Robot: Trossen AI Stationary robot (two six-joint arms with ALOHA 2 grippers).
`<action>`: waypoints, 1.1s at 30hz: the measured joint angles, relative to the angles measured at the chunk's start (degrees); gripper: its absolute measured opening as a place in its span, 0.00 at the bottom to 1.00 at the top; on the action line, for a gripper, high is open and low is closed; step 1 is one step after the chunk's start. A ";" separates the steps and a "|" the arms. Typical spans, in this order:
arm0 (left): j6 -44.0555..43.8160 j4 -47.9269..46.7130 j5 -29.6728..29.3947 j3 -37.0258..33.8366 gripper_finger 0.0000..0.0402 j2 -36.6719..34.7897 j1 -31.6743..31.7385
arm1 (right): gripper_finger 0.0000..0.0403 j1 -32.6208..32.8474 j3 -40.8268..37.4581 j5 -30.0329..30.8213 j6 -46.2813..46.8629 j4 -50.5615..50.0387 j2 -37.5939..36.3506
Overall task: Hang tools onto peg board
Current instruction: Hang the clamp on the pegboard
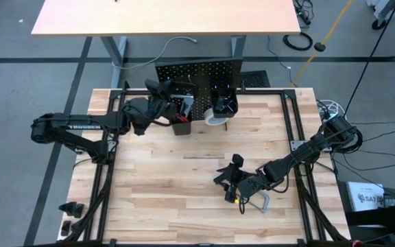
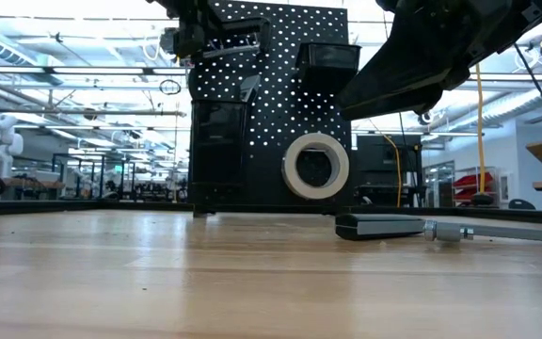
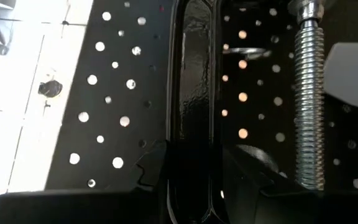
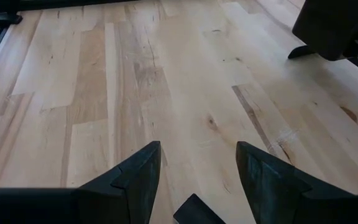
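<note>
The peg board [image 1: 204, 75] stands upright at the table's far edge, with a white tape roll [image 2: 316, 166] hanging on its front. My left gripper [image 1: 164, 95] is up at the board's upper left [image 2: 205, 42], shut on a black C-clamp [image 3: 194, 74] with a silver screw [image 3: 309, 93]. My right gripper [image 1: 227, 171] stands open low over the table's near right part [image 4: 197, 168], with the black end of a tool showing between its fingers. Just beneath it a grey bar clamp [image 1: 258, 199] lies flat on the table [image 2: 384, 226]. My left gripper pinches the C-clamp's black frame bar [image 3: 194, 143] between its two fingers [image 3: 154, 171], pointing level toward the peg board from the near left. The clamp is lifted clear of the table, close in front of the board's holes. Its screw [image 2: 229, 49] lies about level.
Two black bins hang on the board; the left one [image 1: 181, 123] holds red-handled tools. The table's middle and near left [image 1: 156, 185] are bare wood. A second tan table [image 1: 163, 17] stands beyond the board.
</note>
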 joint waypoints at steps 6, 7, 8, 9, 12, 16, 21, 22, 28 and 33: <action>-0.15 -0.23 -0.04 0.00 0.25 0.00 0.22 | 0.50 0.00 0.00 0.00 0.00 0.01 0.00; -0.13 -0.23 0.10 0.00 0.25 0.00 0.30 | 0.50 0.00 0.00 0.00 0.00 0.01 0.00; -0.17 -0.23 0.13 0.00 0.25 0.00 0.34 | 0.50 0.00 0.00 0.00 0.00 0.03 0.00; -0.15 -0.23 0.09 0.00 0.25 0.00 0.42 | 0.50 0.00 0.00 0.00 0.00 0.01 0.00; -0.15 -0.09 0.08 0.00 0.25 0.35 0.67 | 0.50 0.00 0.00 0.00 0.00 0.03 0.00; -0.08 0.69 0.15 0.16 0.25 1.93 1.42 | 0.50 0.00 0.00 0.00 0.00 0.05 0.00; 1.65 4.05 -1.25 0.27 0.25 4.09 1.45 | 0.50 0.01 -0.02 0.00 0.00 0.05 0.00; 2.72 5.14 -1.66 0.26 0.25 4.43 1.44 | 0.50 0.00 -0.02 0.00 0.00 0.05 0.00; 6.10 5.32 -2.92 0.94 0.25 5.27 1.32 | 0.50 0.02 -0.02 0.00 0.00 0.05 0.00; 6.03 3.74 -3.40 1.05 0.25 5.27 1.11 | 0.50 0.03 -0.02 0.00 0.00 0.03 0.00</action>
